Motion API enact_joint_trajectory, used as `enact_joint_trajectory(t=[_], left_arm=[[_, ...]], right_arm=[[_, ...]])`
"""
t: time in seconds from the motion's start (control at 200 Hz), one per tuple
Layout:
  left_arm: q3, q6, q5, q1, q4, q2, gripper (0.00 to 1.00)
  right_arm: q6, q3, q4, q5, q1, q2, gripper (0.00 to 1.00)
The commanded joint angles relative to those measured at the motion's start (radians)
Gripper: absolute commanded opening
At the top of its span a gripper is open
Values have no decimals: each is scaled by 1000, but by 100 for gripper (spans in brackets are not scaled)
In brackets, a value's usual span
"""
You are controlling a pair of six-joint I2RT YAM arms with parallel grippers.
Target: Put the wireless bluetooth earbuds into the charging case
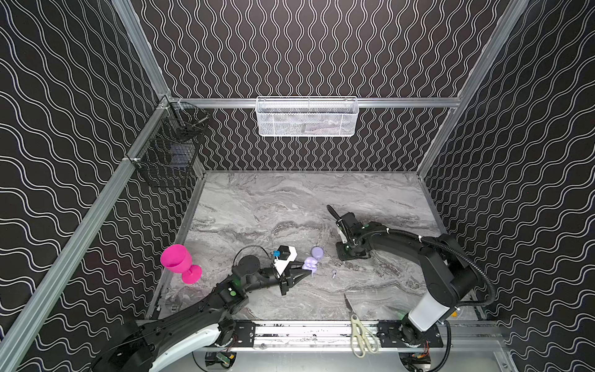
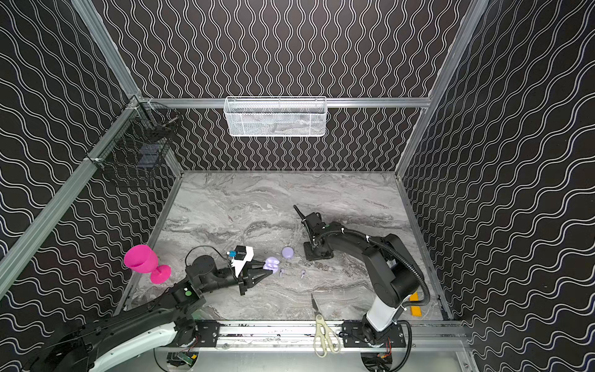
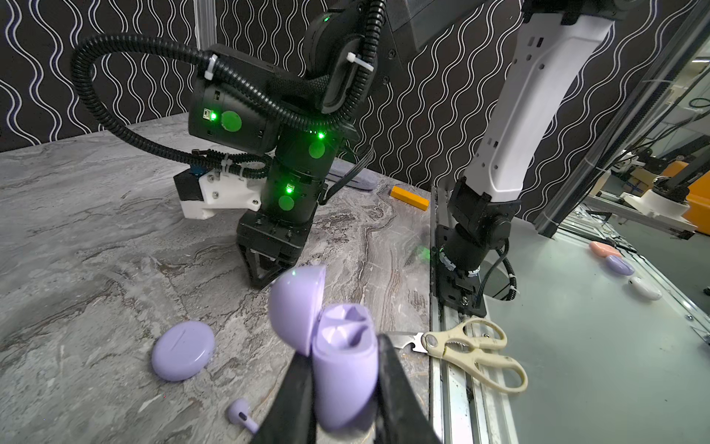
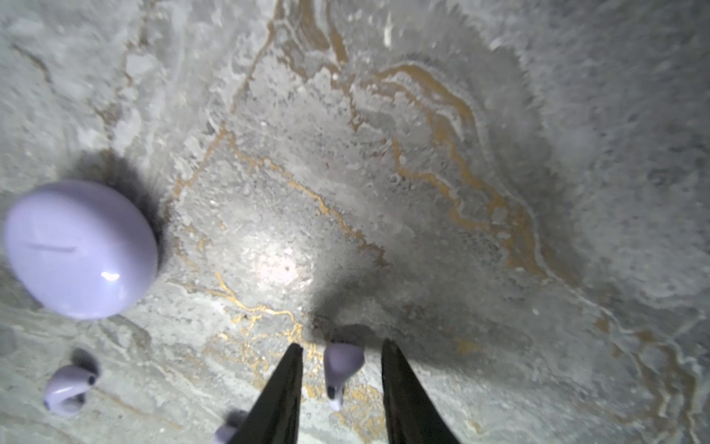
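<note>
My left gripper (image 3: pixel 344 388) is shut on the open lavender charging case (image 3: pixel 344 369), lid (image 3: pixel 296 303) tipped back; in both top views the case (image 1: pixel 309 264) (image 2: pixel 271 264) sits at the fingertips. My right gripper (image 4: pixel 342 350) points straight down at the table, open, and straddles one earbud (image 4: pixel 342 365) with a gap on each side. Two more earbuds (image 4: pixel 67 388) (image 4: pixel 226 432) lie nearby on the marble. In a top view loose earbuds (image 2: pixel 281 272) (image 2: pixel 302 273) lie just right of the case. The right gripper body (image 1: pixel 351 254) hides its fingertips from above.
A closed lavender puck case (image 1: pixel 317 252) (image 4: pixel 80 250) lies between the two grippers. A pink goblet (image 1: pixel 178 261) stands at the left edge. Scissors (image 1: pixel 360 331) lie across the front rail. A white mesh basket (image 1: pixel 306 116) and a black wire basket (image 1: pixel 174 151) hang on the walls.
</note>
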Motion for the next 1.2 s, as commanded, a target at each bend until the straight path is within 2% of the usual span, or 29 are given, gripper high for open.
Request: enact_joint_trajectory(t=[0.0, 0.836, 0.951, 1.191], left_arm=[[11, 23, -4, 0, 19, 1, 15], [11, 21, 0, 0, 20, 4, 15], [11, 23, -1, -1, 18, 0, 15], [13, 21, 2, 0, 22, 8, 15]], right_arm=[[-17, 7, -22, 1, 7, 9, 36], [-28, 34, -36, 28, 19, 18, 30], [-31, 29, -42, 39, 19, 9, 36], [-51, 26, -47, 28, 22, 4, 37]])
